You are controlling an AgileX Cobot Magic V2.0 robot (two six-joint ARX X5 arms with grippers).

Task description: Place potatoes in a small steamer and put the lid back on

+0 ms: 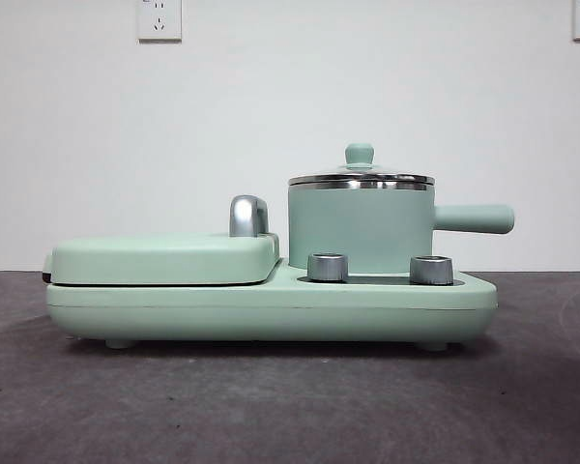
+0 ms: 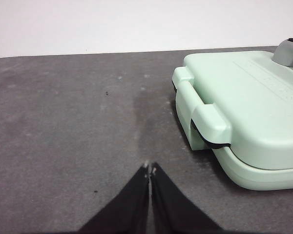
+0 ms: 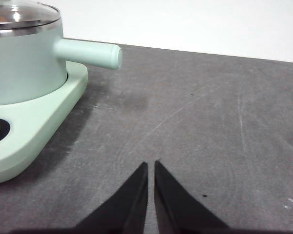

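I see the small steamer [image 1: 361,230] seated on the mint-green base unit [image 1: 271,307], behind two steel dials [image 1: 328,267], with the lid [image 1: 361,177] closed on it and the flat griddle cover [image 1: 164,259] beside it. Left gripper [image 2: 150,168] and right gripper [image 3: 151,165] are both clenched empty over bare table [image 3: 210,122], apart from the base unit. I cannot find the potatoes in any view.

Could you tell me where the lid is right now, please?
The lid sits closed on the steamer, on the right part of the base in the front view, above the two knobs and beside the griddle cover.
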